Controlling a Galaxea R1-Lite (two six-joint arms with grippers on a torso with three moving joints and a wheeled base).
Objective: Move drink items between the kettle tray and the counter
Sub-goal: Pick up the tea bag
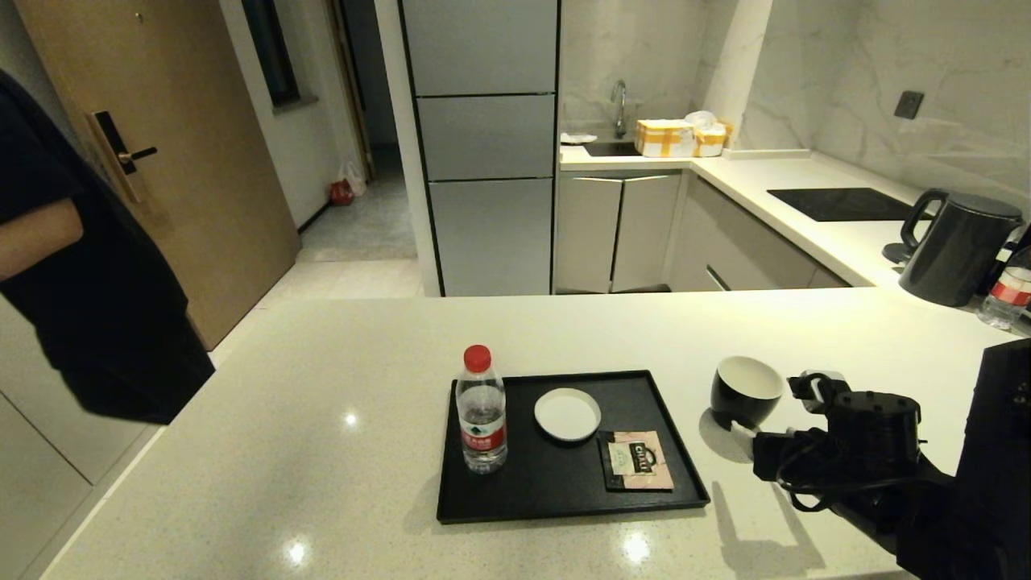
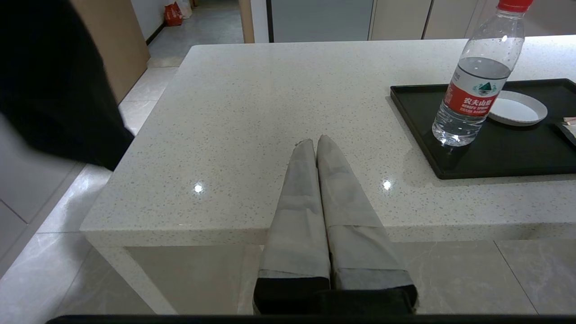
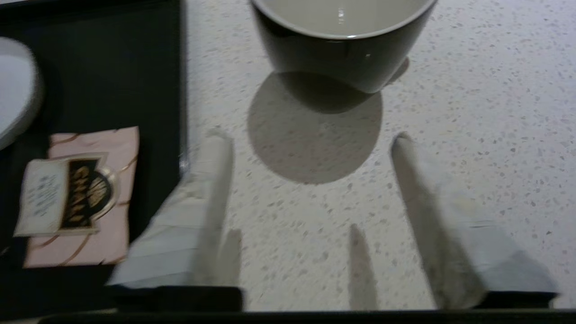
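Note:
The black cup (image 1: 746, 391) with a white inside stands upright on the cream counter (image 1: 282, 451), just right of the black kettle tray (image 1: 564, 493). My right gripper (image 3: 310, 137) is open and empty, low over the counter a little nearer than the cup (image 3: 342, 40), not touching it. The pink-and-black tea sachet (image 1: 639, 460) lies flat in the tray's near right corner, showing also in the right wrist view as the sachet (image 3: 78, 198). My left gripper (image 2: 314, 143) is shut and empty, parked over the counter's near left edge, out of the head view.
On the tray stand a red-capped water bottle (image 1: 482, 411) and a white saucer (image 1: 567, 414). A black kettle (image 1: 958, 246) and another bottle (image 1: 1007, 294) sit at the far right. A person in black (image 1: 72, 266) stands left of the counter. The hob (image 1: 842, 203) lies beyond.

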